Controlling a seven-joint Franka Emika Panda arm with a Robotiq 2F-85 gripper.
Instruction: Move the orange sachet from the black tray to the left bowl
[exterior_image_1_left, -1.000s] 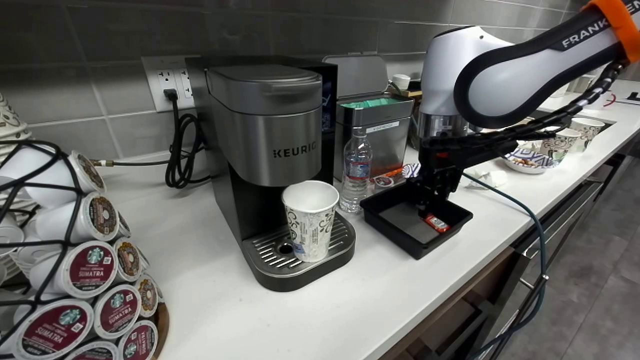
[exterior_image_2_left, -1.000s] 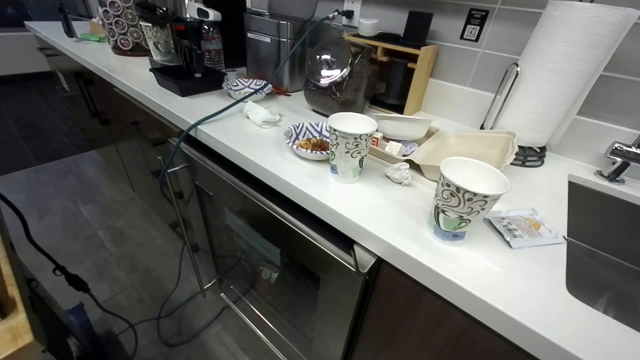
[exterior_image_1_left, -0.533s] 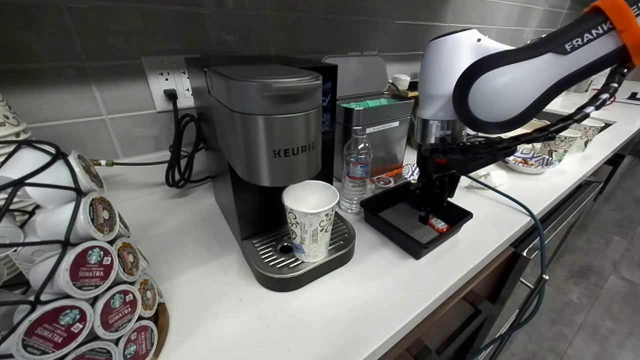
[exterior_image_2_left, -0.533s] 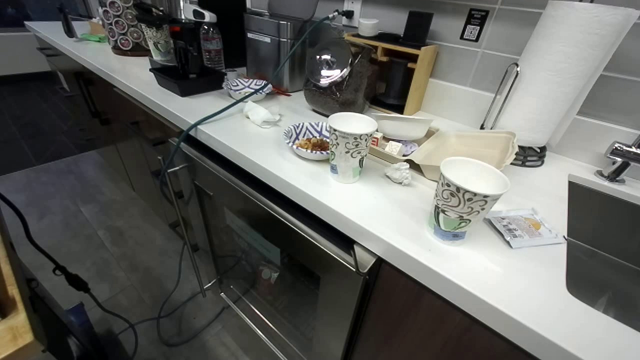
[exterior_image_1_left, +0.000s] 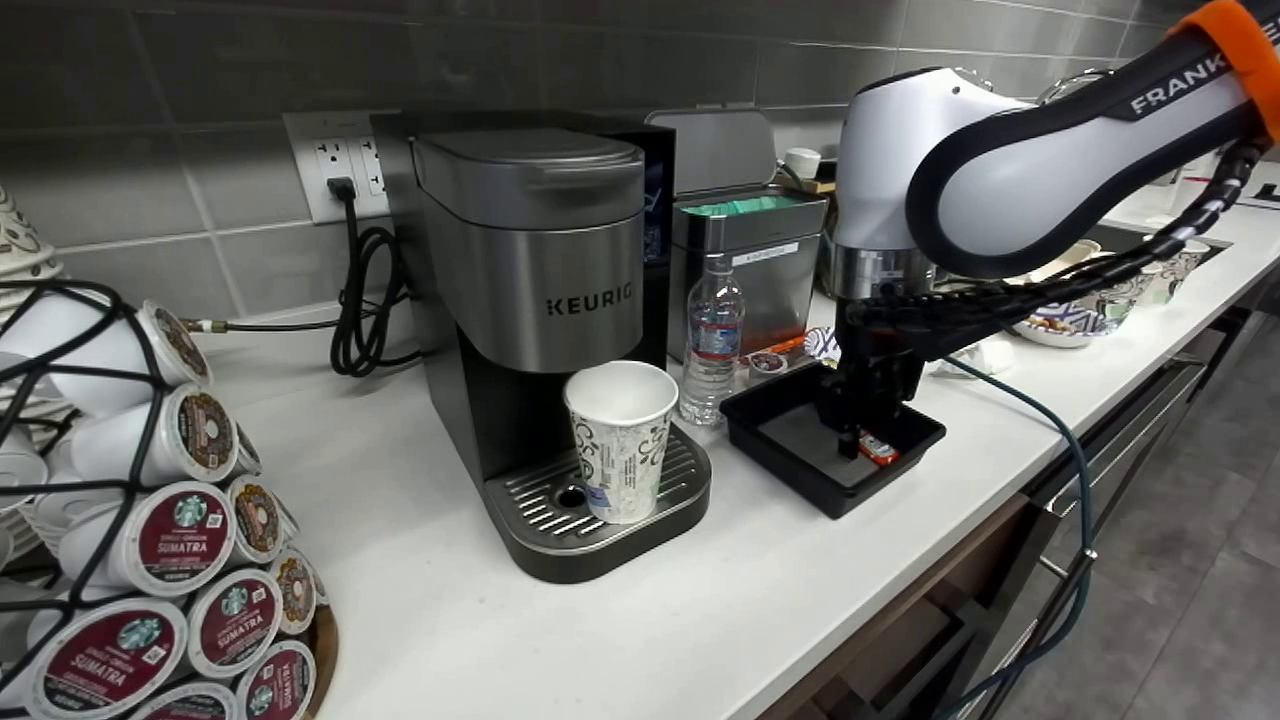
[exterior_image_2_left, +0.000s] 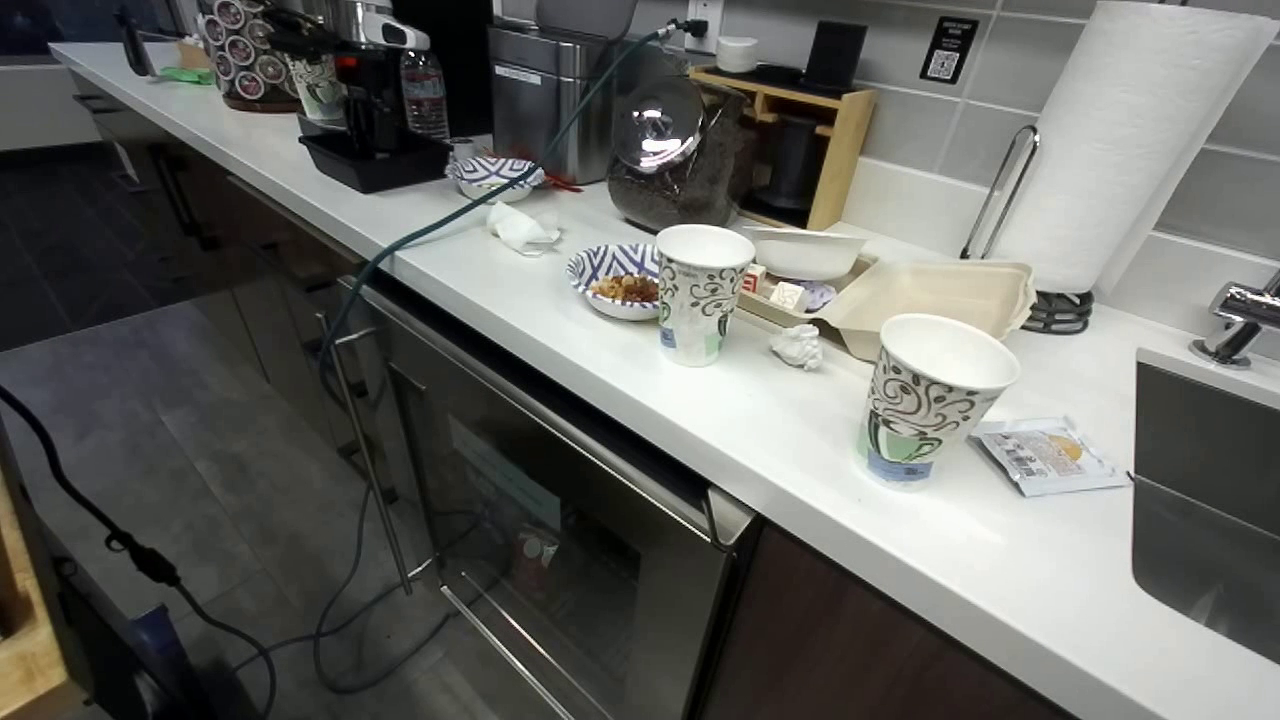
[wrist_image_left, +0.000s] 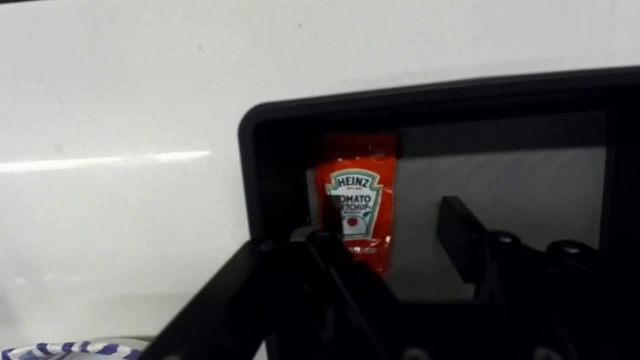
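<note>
The orange sachet, an orange-red Heinz ketchup packet (wrist_image_left: 361, 197), lies flat near one end of the black tray (wrist_image_left: 425, 92). The sachet (exterior_image_1_left: 880, 450) and tray (exterior_image_1_left: 780, 468) also show in an exterior view. My gripper (wrist_image_left: 392, 220) is open, its fingertips low inside the tray. One finger covers the sachet's lower left part; the other is over bare tray floor to its right. The gripper (exterior_image_1_left: 850, 438) shows beside the sachet in an exterior view. No dark round bowl shows. A blue-and-white patterned paper bowl (exterior_image_2_left: 485, 186) stands beside the tray.
A coffee machine (exterior_image_1_left: 540, 240) holding a paper cup (exterior_image_1_left: 622, 450) and a water bottle (exterior_image_1_left: 713, 345) stand by the tray. A crumpled napkin (exterior_image_2_left: 520, 228), a patterned bowl with food (exterior_image_2_left: 592, 265) and a paper cup (exterior_image_2_left: 700, 300) are further along. A cable (exterior_image_2_left: 430, 230) crosses the counter edge.
My gripper has come down further into the tray, beside and over the sachet. The sachet and tray have not visibly moved.
</note>
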